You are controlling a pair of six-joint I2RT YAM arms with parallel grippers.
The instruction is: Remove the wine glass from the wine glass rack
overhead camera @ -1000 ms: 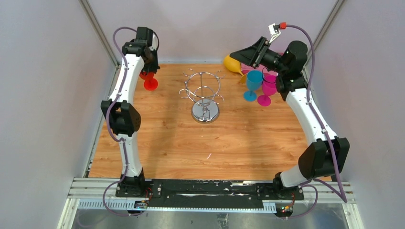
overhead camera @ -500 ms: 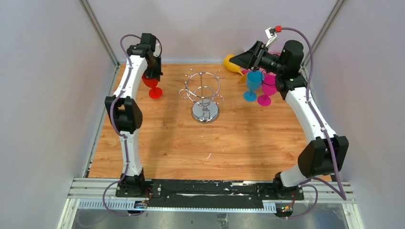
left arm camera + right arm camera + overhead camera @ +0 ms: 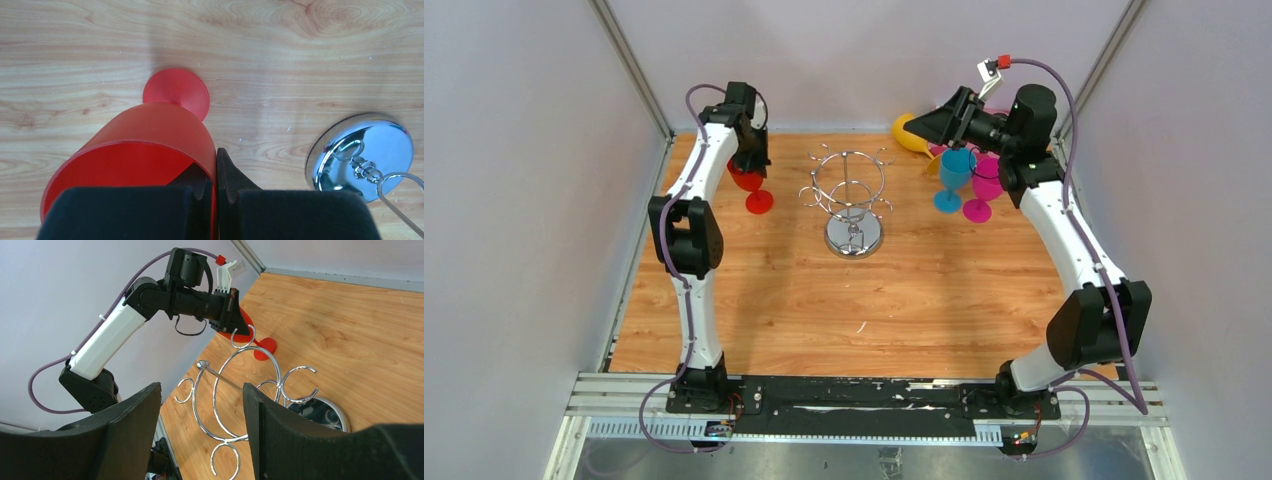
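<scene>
**A:** Where is the red wine glass (image 3: 750, 182)?

**B:** Left of centre in the overhead view, beside the wine glass rack (image 3: 852, 195) and apart from it. The rack's hooks hang bare. The glass leans a little, with its foot low over the surface (image 3: 904, 300). I cannot tell whether the foot touches.

**A:** Why is it held by the rim?

**B:** I judge a rim pinch lets the foot land first. The left end effector (image 3: 216, 167) is clenched on the bowl wall, one finger inside and one outside.

**A:** And the other arm?

**B:** The right end effector (image 3: 200, 432), at upper right overhead, is spread wide and grasps nothing. It hangs above the blue glass (image 3: 954, 170) and the pink glass (image 3: 982, 188), probably parked out of the way.
</scene>
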